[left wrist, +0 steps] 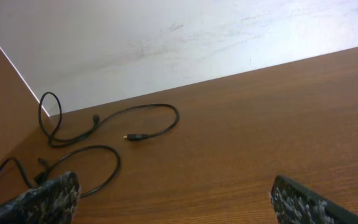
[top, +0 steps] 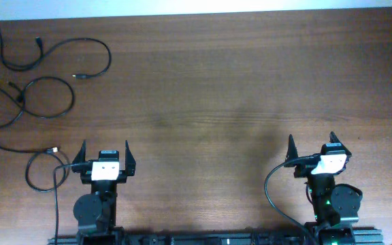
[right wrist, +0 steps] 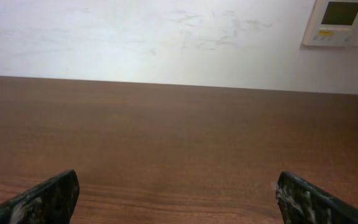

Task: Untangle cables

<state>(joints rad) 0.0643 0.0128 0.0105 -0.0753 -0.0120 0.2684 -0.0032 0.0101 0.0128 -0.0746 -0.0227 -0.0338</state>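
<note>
Thin black cables lie apart at the table's left side in the overhead view. One cable (top: 80, 42) curls at the far left with plug ends. A second cable (top: 46, 78) loops below it. A third cable (top: 39, 155) loops near the left arm, with a pale plug end. The left wrist view shows the far cable (left wrist: 160, 107) and a nearer loop (left wrist: 107, 149). My left gripper (top: 105, 151) is open and empty, near the front edge. My right gripper (top: 312, 144) is open and empty at the front right, with no cable near it.
A brown wooden table (top: 237, 88) spans the view, with a white wall beyond its far edge (left wrist: 166, 37). A wall panel with a display (right wrist: 340, 22) shows at the upper right of the right wrist view. Thicker black robot wires hang by each arm base.
</note>
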